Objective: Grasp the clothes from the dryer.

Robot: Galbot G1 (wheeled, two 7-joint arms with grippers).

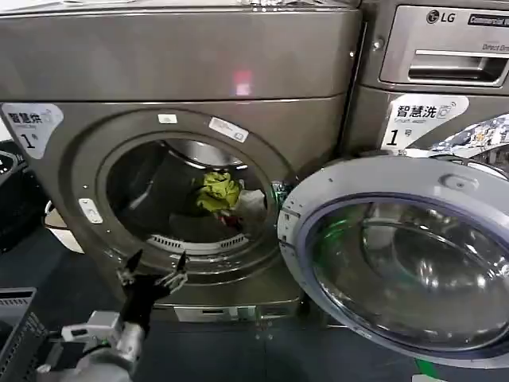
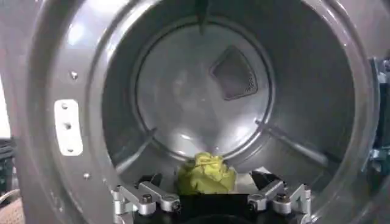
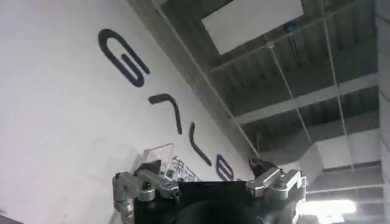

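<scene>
Clothes: we see a yellow-green bunch of clothes [image 1: 218,191] low in the dryer [image 1: 179,95] drum, toward the back, with a white piece just beside it. It is a round lump, so we cannot tell which way it points.
Door: the round door [image 1: 398,255] hangs wide open on the right.
Left gripper [image 1: 153,269]: it sits outside, below the opening, jaws apart and holding nothing.
Right gripper [image 3: 207,179]: it points up at a wall and ceiling, jaws apart.
</scene>
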